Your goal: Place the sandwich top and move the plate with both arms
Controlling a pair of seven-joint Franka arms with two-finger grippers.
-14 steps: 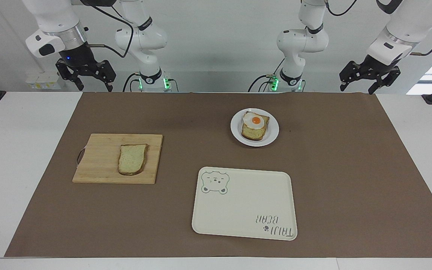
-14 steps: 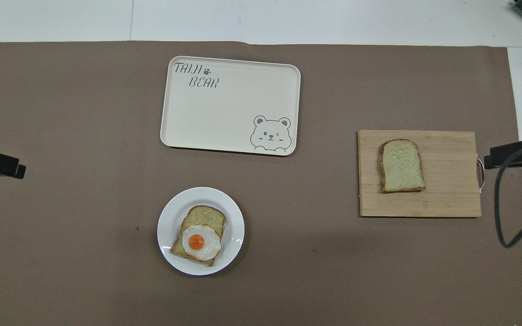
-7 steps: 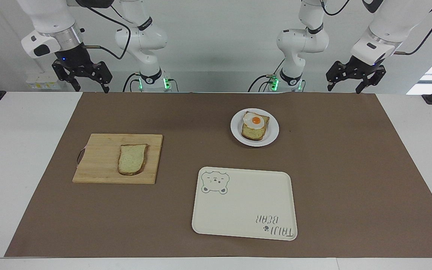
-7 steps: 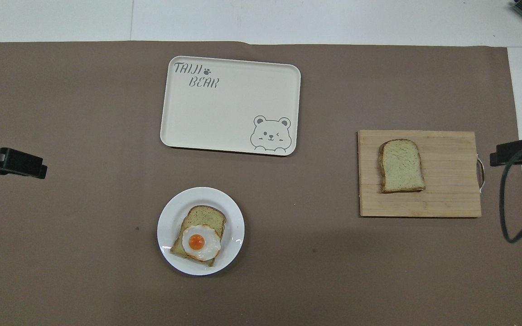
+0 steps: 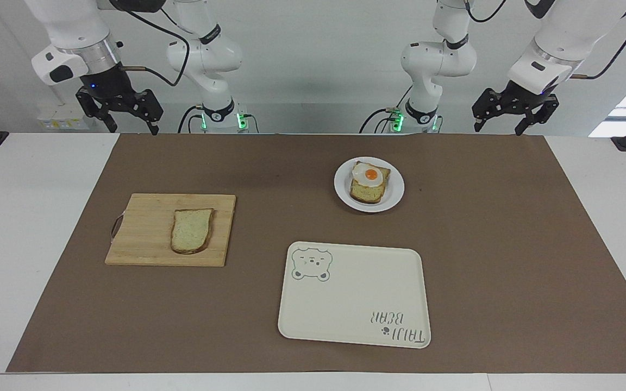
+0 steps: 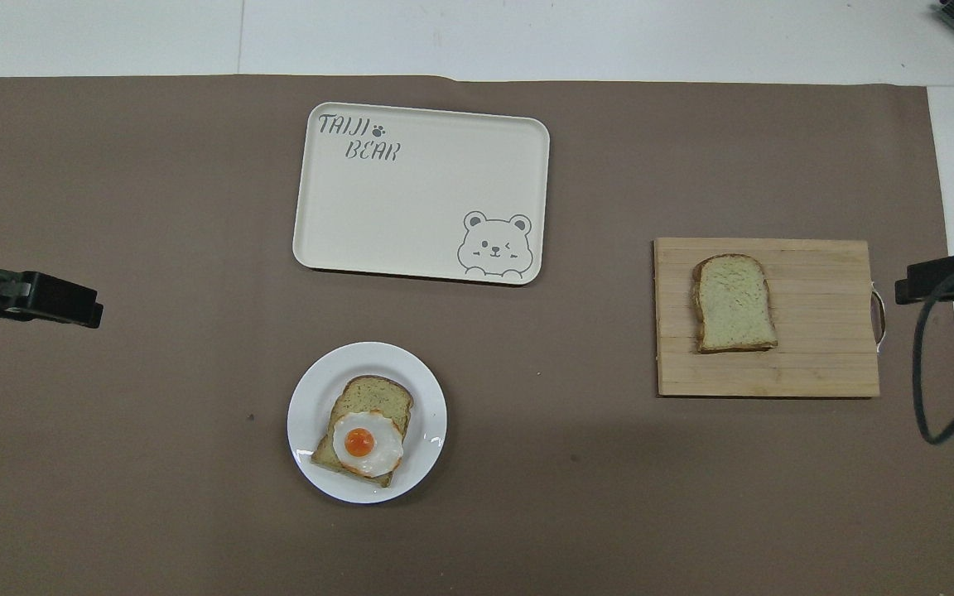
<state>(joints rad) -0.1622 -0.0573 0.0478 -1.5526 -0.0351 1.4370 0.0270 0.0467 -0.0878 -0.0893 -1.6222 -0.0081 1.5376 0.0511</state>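
Note:
The sandwich top (image 5: 191,231), a plain pale slice with a brown crust, lies flat on a wooden cutting board (image 5: 144,233) toward the right arm's end; it also shows in the overhead view (image 6: 734,302). The small white plate (image 5: 394,198) holds a toast slice with a fried egg (image 5: 370,181); its rim shows in the overhead view (image 6: 303,430). My right gripper (image 5: 132,129) hangs open and empty over the mat's edge by the robots, well clear of the board. My left gripper (image 5: 498,130) hangs open and empty over the same edge at the left arm's end, apart from the plate.
A cream rectangular tray (image 5: 354,320) with a bear drawing lies farther from the robots than the plate, with nothing on it. A brown mat (image 5: 508,244) covers the white table. The board has a metal handle (image 5: 116,226) at its outer end.
My left gripper has moved in toward the table's middle. My right gripper has barely moved. The bread, plate, board and tray have not moved.

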